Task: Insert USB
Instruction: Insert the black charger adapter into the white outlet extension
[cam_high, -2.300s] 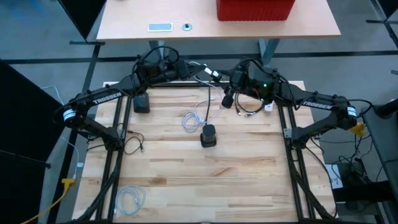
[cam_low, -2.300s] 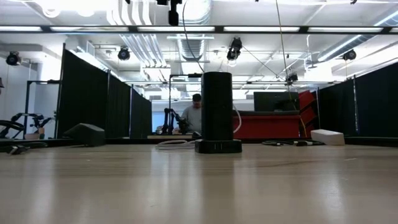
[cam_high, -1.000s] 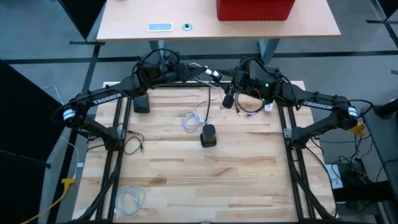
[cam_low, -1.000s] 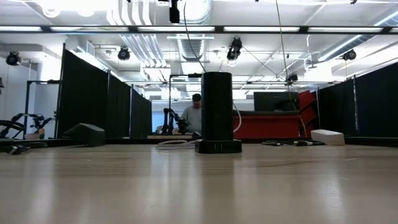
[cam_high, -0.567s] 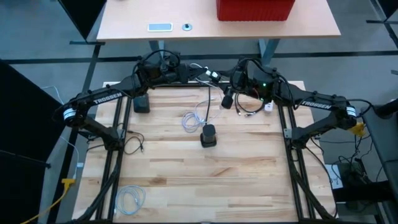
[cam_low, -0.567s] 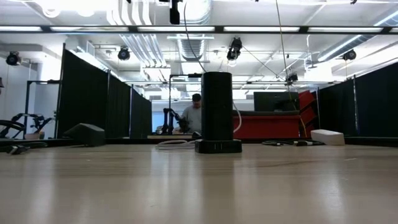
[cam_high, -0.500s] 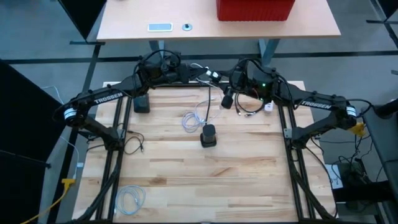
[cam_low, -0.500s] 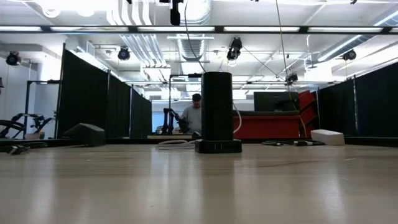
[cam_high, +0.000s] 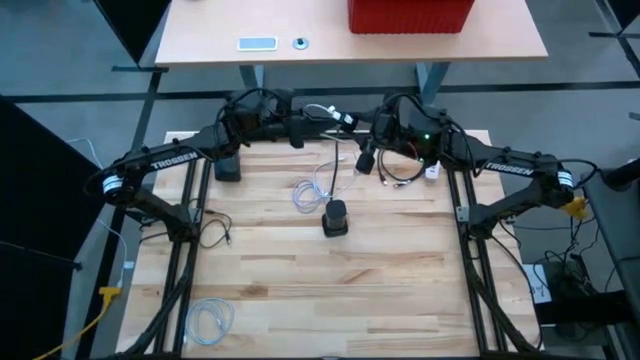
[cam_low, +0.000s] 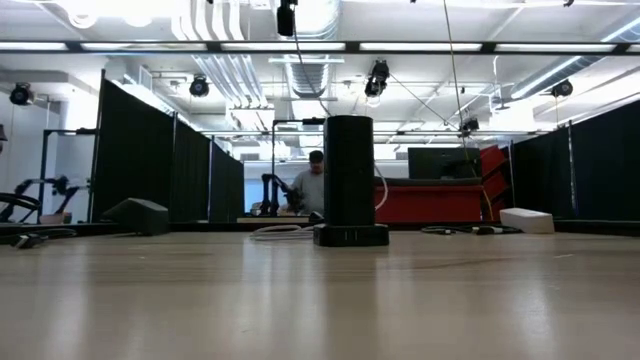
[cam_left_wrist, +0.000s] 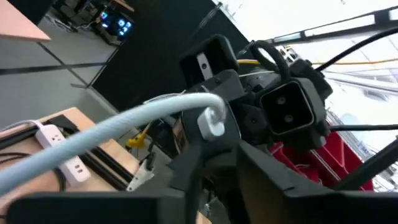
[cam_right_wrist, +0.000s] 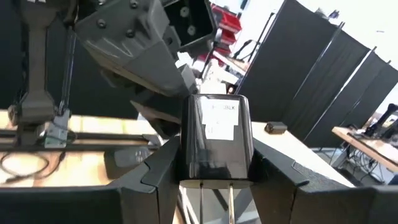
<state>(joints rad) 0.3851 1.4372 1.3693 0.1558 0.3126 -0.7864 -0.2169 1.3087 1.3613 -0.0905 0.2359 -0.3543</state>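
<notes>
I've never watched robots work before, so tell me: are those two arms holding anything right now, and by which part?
Yes. The right gripper clamps a black charger block by its sides, prongs showing. The left gripper has let go of a white cable, its plug end in the charger.

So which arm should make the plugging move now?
Neither: the left gripper has let go of the white cable with its plug already in the black charger, which the right gripper steadies.
</notes>
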